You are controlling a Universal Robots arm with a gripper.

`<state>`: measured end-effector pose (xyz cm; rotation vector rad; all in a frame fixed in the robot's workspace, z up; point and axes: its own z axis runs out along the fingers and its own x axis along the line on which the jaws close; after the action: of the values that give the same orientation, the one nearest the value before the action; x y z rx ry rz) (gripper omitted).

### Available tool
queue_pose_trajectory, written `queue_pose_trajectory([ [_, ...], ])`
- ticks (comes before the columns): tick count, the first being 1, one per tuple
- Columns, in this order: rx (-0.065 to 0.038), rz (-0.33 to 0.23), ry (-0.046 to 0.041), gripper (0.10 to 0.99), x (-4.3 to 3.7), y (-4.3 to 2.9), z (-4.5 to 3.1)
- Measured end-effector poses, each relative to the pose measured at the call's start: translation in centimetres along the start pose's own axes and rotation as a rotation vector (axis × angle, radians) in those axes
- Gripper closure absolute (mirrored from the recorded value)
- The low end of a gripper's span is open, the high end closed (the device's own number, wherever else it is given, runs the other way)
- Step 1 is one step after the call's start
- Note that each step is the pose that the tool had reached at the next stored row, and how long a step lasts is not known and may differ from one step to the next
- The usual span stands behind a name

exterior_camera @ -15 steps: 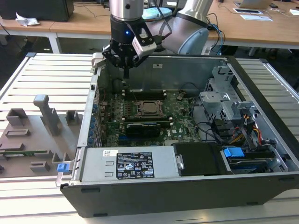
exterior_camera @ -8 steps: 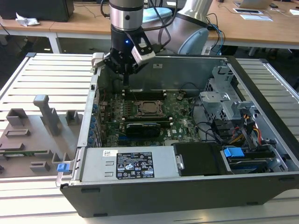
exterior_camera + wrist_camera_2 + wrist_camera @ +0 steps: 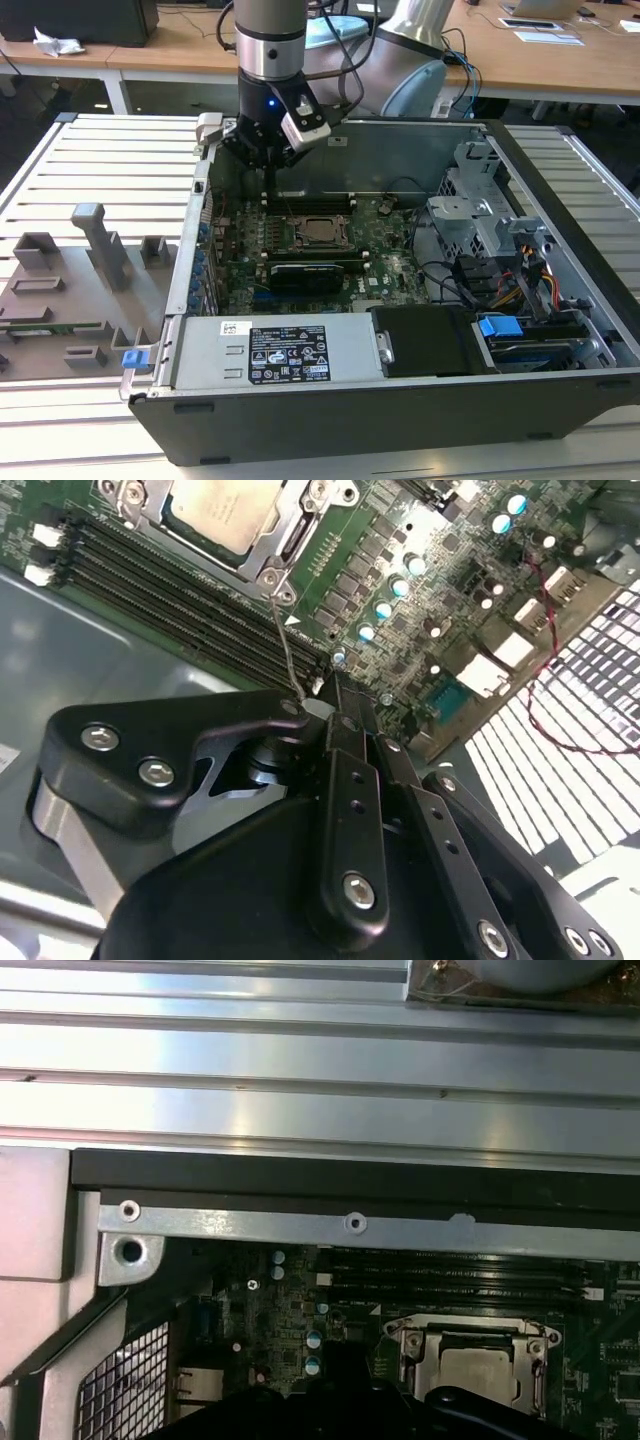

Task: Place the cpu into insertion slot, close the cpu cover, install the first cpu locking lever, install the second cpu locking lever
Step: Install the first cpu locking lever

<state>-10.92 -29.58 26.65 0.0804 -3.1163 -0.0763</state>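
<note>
Tool (image 3: 272, 165) low over motherboard (image 3: 300, 285) — cpu (image 3: 320, 230) seated in insertion slot (image 3: 297, 229).

Bright, even overhead room light in the exterior view: the slats (image 3: 100, 150) at nine o'clock of the case (image 3: 400, 420) gleam pale, while the case's inside sits in soft shadow. In both wrist views the slats glare near white and the board (image 3: 280, 1300) is dim only in the first; the gripper (image 3: 320, 705) looms dark, with small highlights on its screws (image 3: 157, 772)
</note>
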Motion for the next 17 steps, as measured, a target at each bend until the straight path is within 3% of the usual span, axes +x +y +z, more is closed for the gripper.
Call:
queue_pose_trajectory([
  [2, 0.000, 0.000, 0.0002, 0.980, -0.03, 0.12, 0.46],
  [5, 0.000, 0.000, 0.0000, 0.980, -1.02, 0.58, 0.67],
  [9, 0.000, 0.000, 0.0020, 0.980, -3.60, 0.69, 0.93],
  [10, 0.000, 0.000, 0.0025, 0.980, -3.90, 0.67, 0.99],
  [17, 0.000, 0.000, 0.0049, 0.980, -4.65, 0.56, 2.48],
])
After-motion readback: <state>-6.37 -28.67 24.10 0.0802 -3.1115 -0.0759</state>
